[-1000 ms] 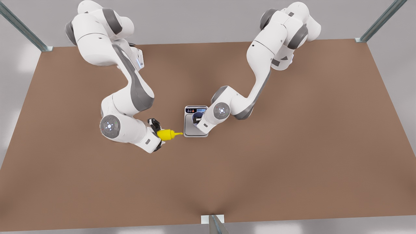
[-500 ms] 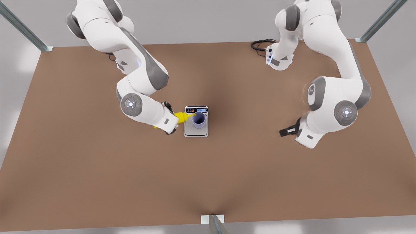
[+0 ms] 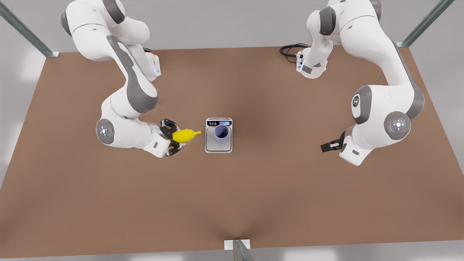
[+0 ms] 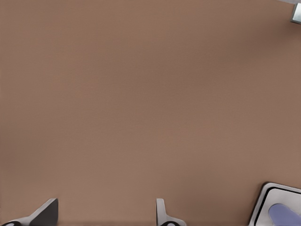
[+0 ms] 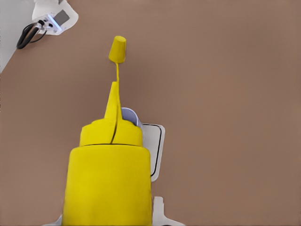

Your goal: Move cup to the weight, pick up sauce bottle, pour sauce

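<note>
We see the right gripper (image 3: 174, 140) on the front view's left side, closed on the base of the bottle (image 3: 183, 135), which lies roughly level with its nozzle pointing toward 3 o'clock in that view. The nozzle tip stops just short of the scale (image 3: 218, 147), apart from it. In the right wrist view the bottle (image 5: 109, 181) fills the foreground, a small yellow cap (image 5: 117, 49) dangling on a thin tether beyond the nozzle, with the scale (image 5: 155, 150) and cup (image 5: 130, 115) past it.

The cup (image 3: 221, 133) stands upright on the scale's grey plate, toward the display end at 12 o'clock.

The left gripper (image 3: 328, 146) waits well apart from the scale, at its 3 o'clock, over the bare brown table (image 3: 290, 195). In the left wrist view its 2 fingers (image 4: 47, 212) stand spread with nothing between them, and the scale (image 4: 268, 197) and cup (image 4: 287, 214) show at a corner.
</note>
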